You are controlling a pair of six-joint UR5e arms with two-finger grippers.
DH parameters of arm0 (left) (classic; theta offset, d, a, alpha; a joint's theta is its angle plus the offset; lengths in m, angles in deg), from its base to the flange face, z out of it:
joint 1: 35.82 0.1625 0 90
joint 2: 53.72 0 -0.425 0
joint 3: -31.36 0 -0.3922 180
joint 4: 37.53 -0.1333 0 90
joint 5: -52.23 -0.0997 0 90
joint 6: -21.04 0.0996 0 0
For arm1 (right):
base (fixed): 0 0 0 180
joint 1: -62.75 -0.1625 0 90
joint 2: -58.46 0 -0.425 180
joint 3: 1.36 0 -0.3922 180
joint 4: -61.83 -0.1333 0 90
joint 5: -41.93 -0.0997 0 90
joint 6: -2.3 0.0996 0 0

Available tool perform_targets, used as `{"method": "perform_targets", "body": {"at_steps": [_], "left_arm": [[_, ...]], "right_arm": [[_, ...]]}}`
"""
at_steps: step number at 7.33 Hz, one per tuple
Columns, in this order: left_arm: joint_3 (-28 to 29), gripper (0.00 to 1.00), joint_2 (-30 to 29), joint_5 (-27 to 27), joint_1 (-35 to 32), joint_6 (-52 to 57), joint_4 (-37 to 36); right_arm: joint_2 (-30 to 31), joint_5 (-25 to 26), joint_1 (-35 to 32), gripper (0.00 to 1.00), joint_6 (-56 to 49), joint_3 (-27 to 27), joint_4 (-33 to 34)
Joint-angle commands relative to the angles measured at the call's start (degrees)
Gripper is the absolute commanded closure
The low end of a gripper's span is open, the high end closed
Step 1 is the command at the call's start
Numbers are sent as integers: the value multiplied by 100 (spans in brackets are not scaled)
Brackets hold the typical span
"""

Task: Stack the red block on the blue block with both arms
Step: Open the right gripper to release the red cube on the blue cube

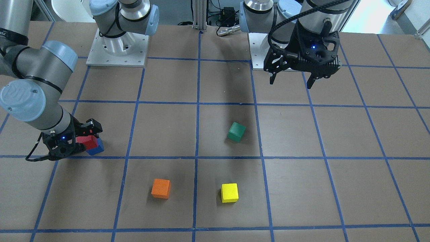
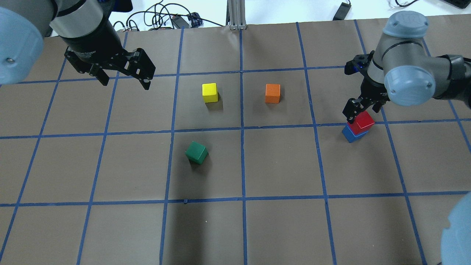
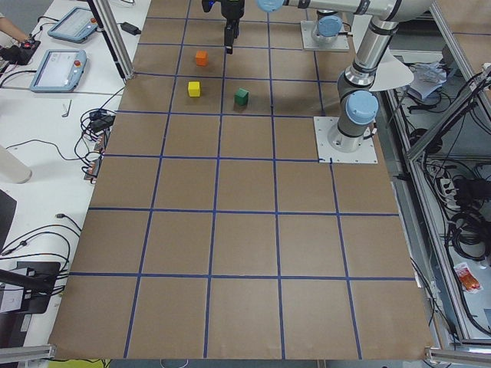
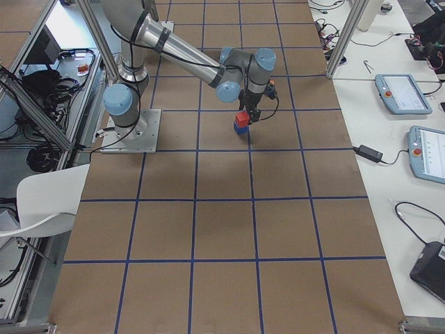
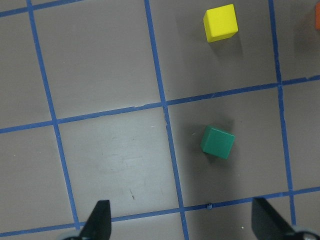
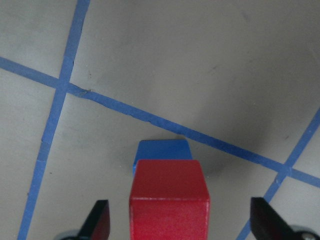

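Observation:
The red block [image 1: 88, 142] sits on top of the blue block [image 1: 98, 148] at the table's right side; the stack also shows in the overhead view, red [image 2: 362, 120] on blue [image 2: 351, 135]. My right gripper [image 2: 362, 112] is low around the red block. In the right wrist view its fingers [image 6: 99, 220] stand wide apart on both sides of the red block [image 6: 170, 200], with gaps, and the blue block [image 6: 162, 150] shows below. My left gripper [image 2: 126, 82] is open and empty, high over the left side of the table [image 1: 291, 82].
A green cube [image 2: 196, 152] lies left of the centre. A yellow cube [image 2: 209, 92] and an orange cube [image 2: 272, 93] lie farther out near the middle. The two arm bases [image 1: 117, 50] stand at the robot's edge of the table.

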Motion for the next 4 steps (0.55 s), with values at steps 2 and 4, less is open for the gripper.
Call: {"method": "perform_targets", "body": {"at_steps": [2, 4], "left_arm": [[2, 0, 0, 0, 0, 0, 0], [2, 0, 9, 0, 0, 9, 9]], "right_arm": [[938, -101, -57, 0, 1081, -824, -1471], [1109, -128, -179, 0, 1620, -1431, -2259]]}}
